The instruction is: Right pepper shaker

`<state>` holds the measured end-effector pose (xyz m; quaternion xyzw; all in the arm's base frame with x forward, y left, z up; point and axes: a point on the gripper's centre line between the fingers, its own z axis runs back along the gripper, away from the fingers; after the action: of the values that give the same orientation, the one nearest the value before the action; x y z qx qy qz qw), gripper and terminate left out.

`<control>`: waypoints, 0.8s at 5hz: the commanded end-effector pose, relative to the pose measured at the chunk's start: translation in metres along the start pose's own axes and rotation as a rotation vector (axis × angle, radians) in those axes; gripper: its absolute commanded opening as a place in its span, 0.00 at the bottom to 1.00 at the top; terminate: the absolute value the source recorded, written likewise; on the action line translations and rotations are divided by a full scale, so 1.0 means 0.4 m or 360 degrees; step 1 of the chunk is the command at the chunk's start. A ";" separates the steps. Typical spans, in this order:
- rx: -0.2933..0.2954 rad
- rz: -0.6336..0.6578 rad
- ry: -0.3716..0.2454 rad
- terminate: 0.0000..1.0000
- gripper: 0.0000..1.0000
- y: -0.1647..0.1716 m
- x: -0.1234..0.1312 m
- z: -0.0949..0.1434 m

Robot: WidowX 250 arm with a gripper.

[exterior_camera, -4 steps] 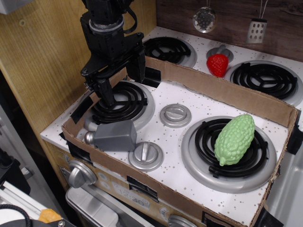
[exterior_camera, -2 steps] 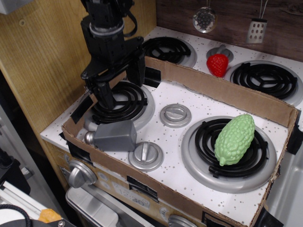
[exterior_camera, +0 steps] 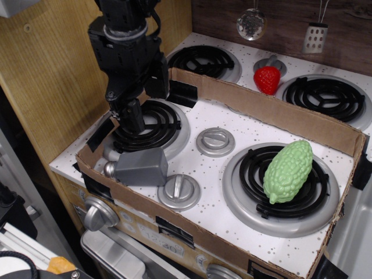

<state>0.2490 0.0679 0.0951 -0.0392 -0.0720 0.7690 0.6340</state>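
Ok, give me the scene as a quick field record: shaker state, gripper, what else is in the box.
pepper shaker: lying on its side, silver top toward the left, front-left of the cardboard tray
gripper: above the front-left burner, open, holding nothing
contact: none, gripper behind and above the shaker
green fruit: on the right burner
strawberry: outside the tray, behind it

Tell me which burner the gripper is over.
The front-left burner, just behind the tipped-over shaker. The gripper hangs above it; the front-right one holds the green fruit.

Matte grey plastic pepper shaker [exterior_camera: 141, 167], shiny silver top; rough cardboard tray [exterior_camera: 273, 112].
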 end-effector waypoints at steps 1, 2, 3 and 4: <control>0.0021 0.0479 0.0069 0.00 1.00 -0.011 0.020 -0.009; 0.0090 0.0603 0.0033 0.00 1.00 -0.009 0.034 -0.040; 0.0154 0.0579 -0.0008 0.00 1.00 -0.001 0.048 -0.072; 0.0144 0.0581 0.0036 0.00 1.00 0.014 0.047 -0.097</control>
<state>0.2412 0.0849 0.0498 -0.0259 -0.0122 0.8752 0.4829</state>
